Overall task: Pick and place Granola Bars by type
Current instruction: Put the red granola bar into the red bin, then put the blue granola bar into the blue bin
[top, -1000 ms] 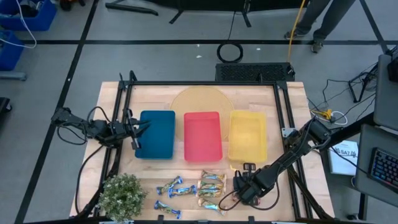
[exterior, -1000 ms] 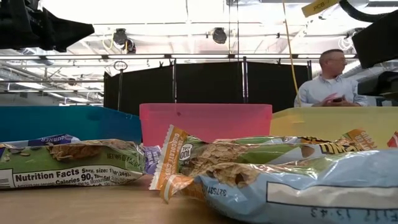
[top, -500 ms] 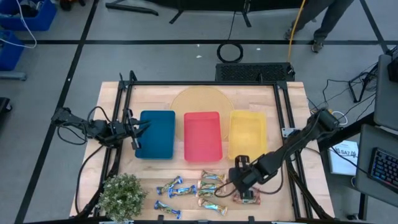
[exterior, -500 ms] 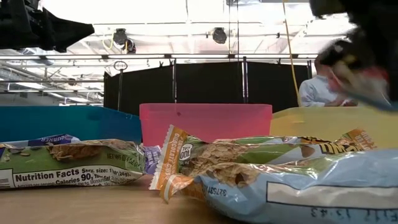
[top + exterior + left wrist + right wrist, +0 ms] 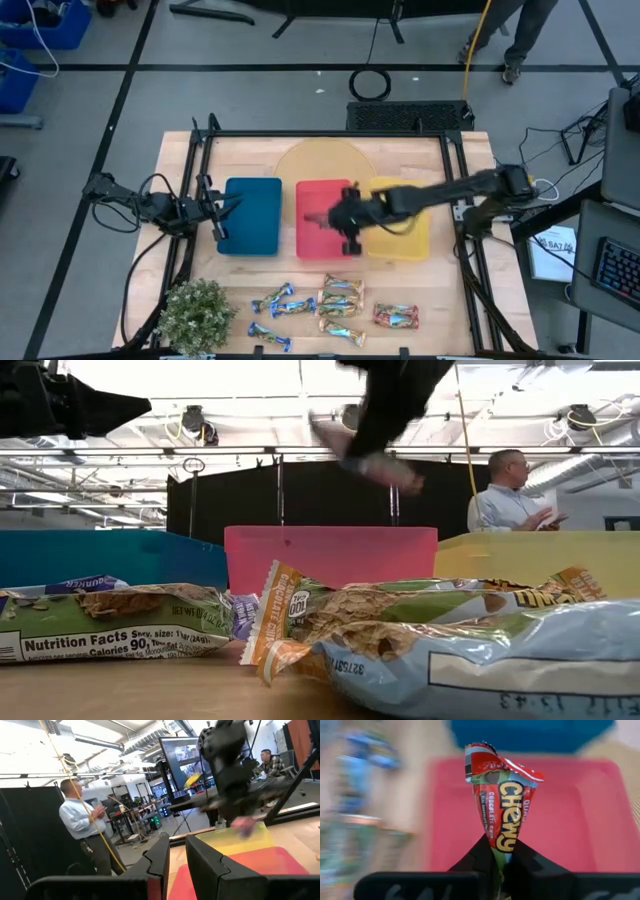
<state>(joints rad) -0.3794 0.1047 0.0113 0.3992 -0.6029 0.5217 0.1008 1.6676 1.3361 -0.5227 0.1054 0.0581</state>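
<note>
My right gripper (image 5: 347,228) hangs over the red tray (image 5: 318,240), shut on a red-orange granola bar (image 5: 502,805) marked "Chewy". Several more bars lie along the table's near edge: blue-silver ones (image 5: 280,303), gold-tan ones (image 5: 340,298) and two red-orange ones (image 5: 397,317). The blue tray (image 5: 250,215) stands left of the red tray and the yellow tray (image 5: 402,238) right of it. My left gripper (image 5: 222,207) waits at the blue tray's left edge, with a narrow gap and nothing between its fingers (image 5: 160,857). My right gripper pinches one end of the bar's wrapper (image 5: 503,845) between its two fingers (image 5: 482,857). The rest of the bar stands out beyond the fingertips. In the low view the bar (image 5: 385,468) is lifted clear, tilted, high above the red tray's rim (image 5: 330,535).
A small green potted plant (image 5: 195,312) stands at the near left corner. A pale round disc (image 5: 320,160) lies behind the trays. A black frame (image 5: 455,170) borders the table. A person (image 5: 505,500) stands beyond the far edge.
My right gripper has risen from the near right part of the table with one red-orange bar. It has swung toward the far edge and the left, to above the red tray. The bar is lifted clear. Two other red-orange bars have stayed on the table.
</note>
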